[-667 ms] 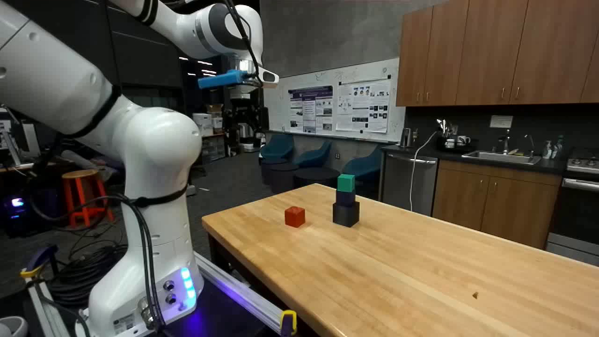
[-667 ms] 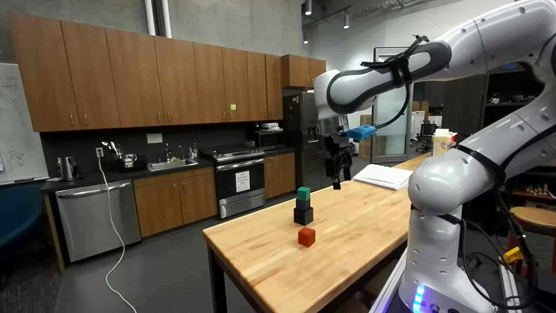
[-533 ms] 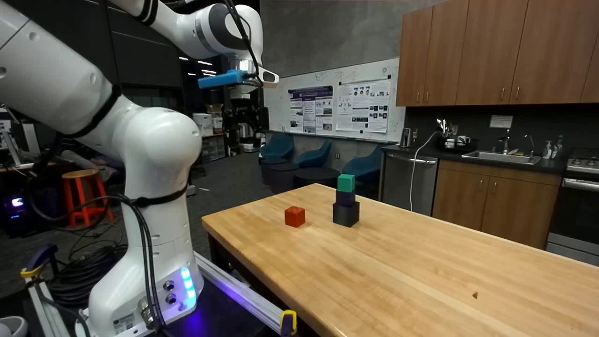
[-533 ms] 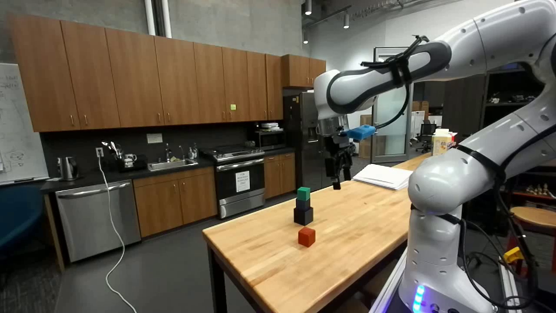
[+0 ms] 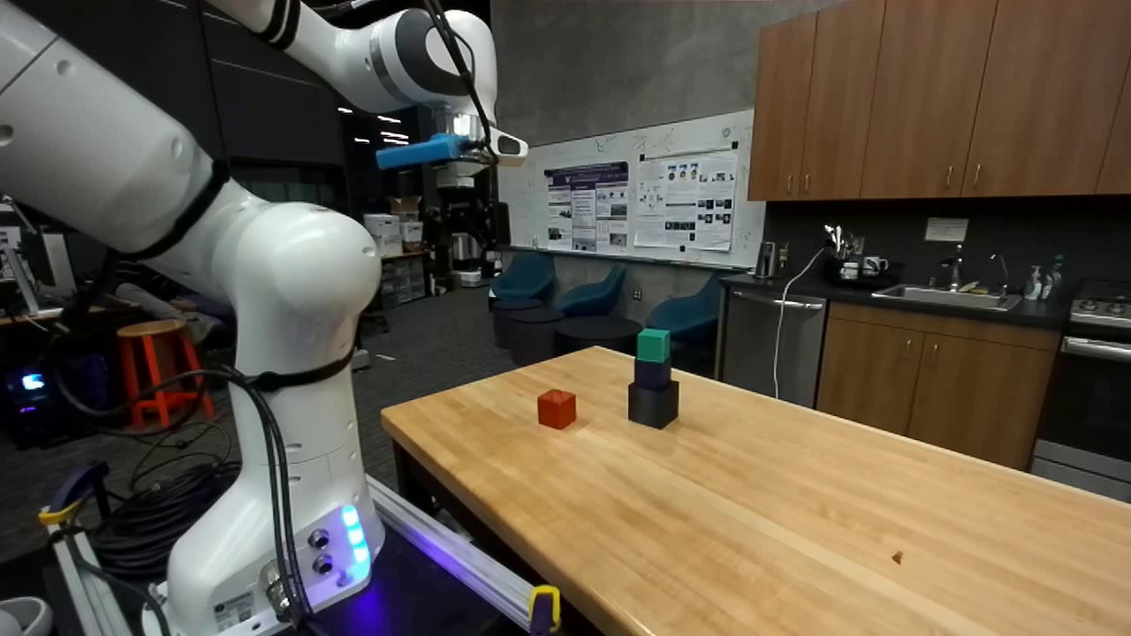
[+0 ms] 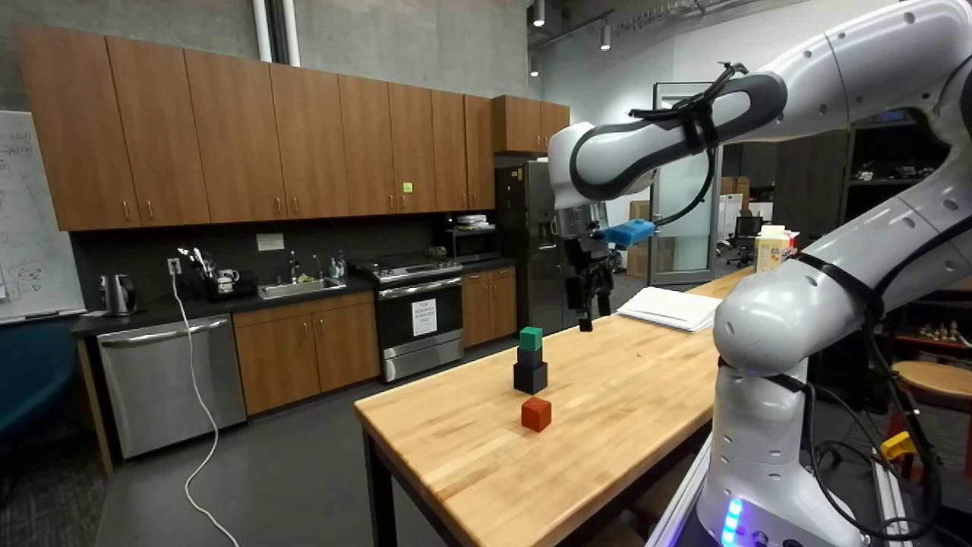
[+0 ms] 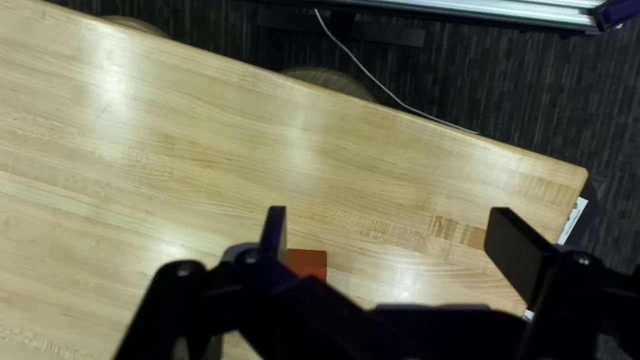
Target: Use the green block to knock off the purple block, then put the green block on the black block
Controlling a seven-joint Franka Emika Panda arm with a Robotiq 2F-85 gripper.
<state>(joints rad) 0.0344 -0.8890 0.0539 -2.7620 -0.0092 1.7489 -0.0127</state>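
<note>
Block lot: green block [image 6: 531, 339] sitting topmost, pincer [image 7: 387, 227] hanging apart

Far left, in an exterior view: a kettle [image 6: 118, 295], which is standing on a dark counter [image 6: 168, 308].

Next: a sink [image 6: 302, 291], then a stove [image 6: 396, 323], which is bearing a white notice [image 6: 424, 317].

Centre: four blocks, which the table [image 6: 623, 380] is carrying. The green block is resting on a dark purple block [image 6: 530, 357], which is resting on a larger black block [image 6: 530, 377]; in both exterior views these three are standing upright. A red block [image 6: 536, 414] is sitting near them, apart.

Right of the blocks: the pincer, which is hanging in the air from the arm [image 6: 774, 327], apart from all four. In the wrist view its two fingers [image 7: 520, 252] are standing wide apart, with the table showing between them.

Farther right: white papers [image 6: 672, 308], which are lying on the table, and a carton [image 6: 773, 247], which is showing just behind the arm.
</note>
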